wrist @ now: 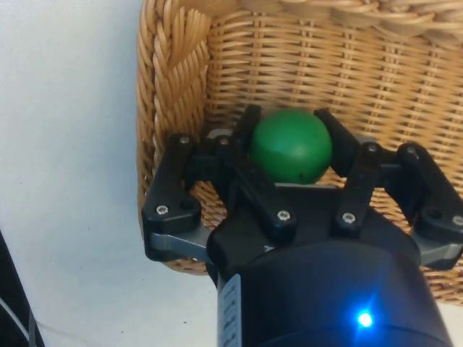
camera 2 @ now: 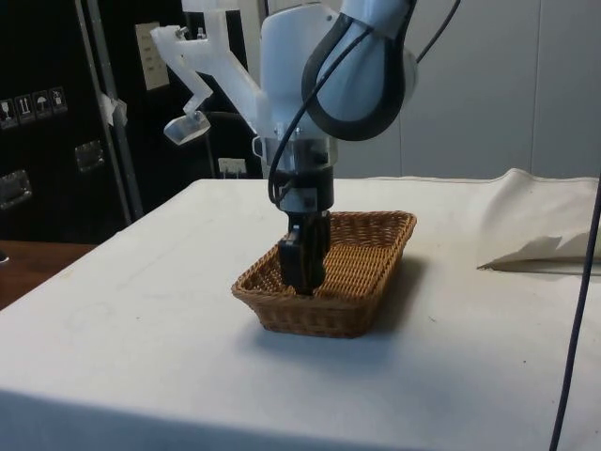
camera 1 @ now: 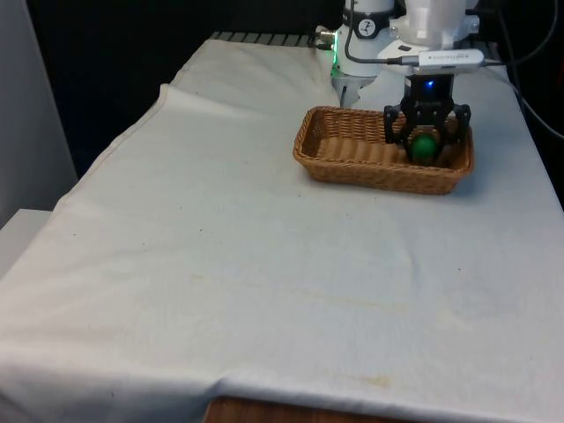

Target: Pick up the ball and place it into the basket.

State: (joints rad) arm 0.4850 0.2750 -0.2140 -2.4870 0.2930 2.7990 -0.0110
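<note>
Item: green ball (camera 1: 425, 147), round, no long axis or heading to record. Location: clenched between my fingers (wrist: 242, 141), inside the wicker basket (camera 1: 352, 163), at its end toward the front view's right. My gripper (wrist: 291, 144) hangs down into the basket. Basket: oblong, long axis across the front view, on the white cloth (camera 1: 220, 264).

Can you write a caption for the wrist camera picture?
The gripper holds a green ball between its fingers, down inside the wicker basket.
</note>
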